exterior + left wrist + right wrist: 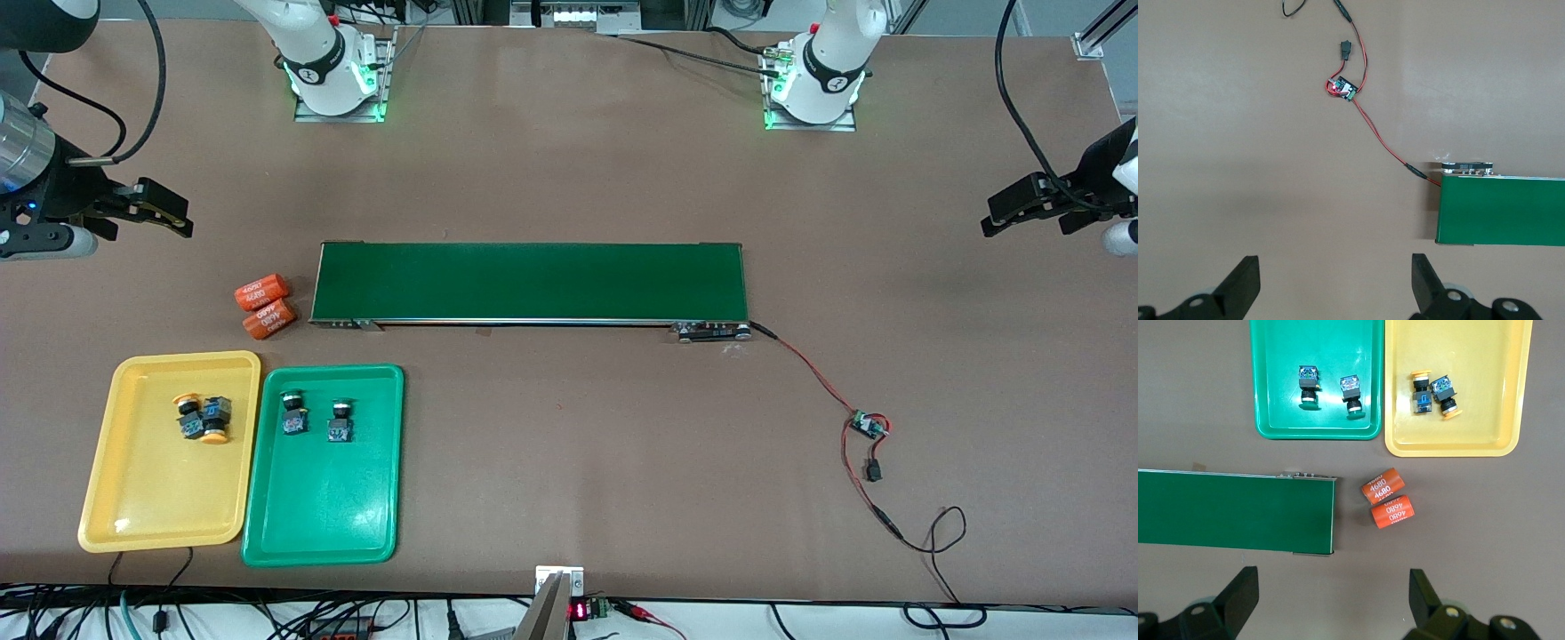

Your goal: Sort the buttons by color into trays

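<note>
Now 4 buttons (203,418) in trays (133,498).

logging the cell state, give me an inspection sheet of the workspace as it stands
surface: brown table, dark green conveyor belt across the middle
job's things: two yellow-capped buttons in the yellow tray; two green-capped buttons in the green tray, trays side by side
clutter: two orange cylinders printed 4680, beside the belt's end
grippers: left gripper open, holding nothing; right gripper open, holding nothing; both arms wait
cables: red-black lead from the belt to a small circuit board
surroundings: cables along the table edge
</note>
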{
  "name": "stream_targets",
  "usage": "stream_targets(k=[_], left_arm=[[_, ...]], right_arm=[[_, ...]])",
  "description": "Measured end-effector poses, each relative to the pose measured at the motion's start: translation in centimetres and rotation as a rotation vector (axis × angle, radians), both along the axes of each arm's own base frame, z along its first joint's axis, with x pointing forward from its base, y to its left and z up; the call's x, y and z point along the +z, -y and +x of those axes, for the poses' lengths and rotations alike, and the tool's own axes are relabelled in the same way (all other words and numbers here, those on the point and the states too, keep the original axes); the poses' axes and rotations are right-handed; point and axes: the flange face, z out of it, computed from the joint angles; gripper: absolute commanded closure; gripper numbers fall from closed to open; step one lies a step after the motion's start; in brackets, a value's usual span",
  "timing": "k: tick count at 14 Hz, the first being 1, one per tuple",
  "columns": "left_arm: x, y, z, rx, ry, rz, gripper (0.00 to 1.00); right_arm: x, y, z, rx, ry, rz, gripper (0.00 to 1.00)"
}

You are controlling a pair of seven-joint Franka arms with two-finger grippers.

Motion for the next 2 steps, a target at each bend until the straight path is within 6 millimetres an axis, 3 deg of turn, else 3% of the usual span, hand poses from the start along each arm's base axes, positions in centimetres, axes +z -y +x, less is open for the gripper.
stream_targets(k=[2], left_arm=[[0.00, 0.00, 0.00, 0.000, 0.000, 0.000, 0.00]], right_arm=[[-0.14, 0.04, 0.07, -0.001, -0.002, 0.000, 0.00]])
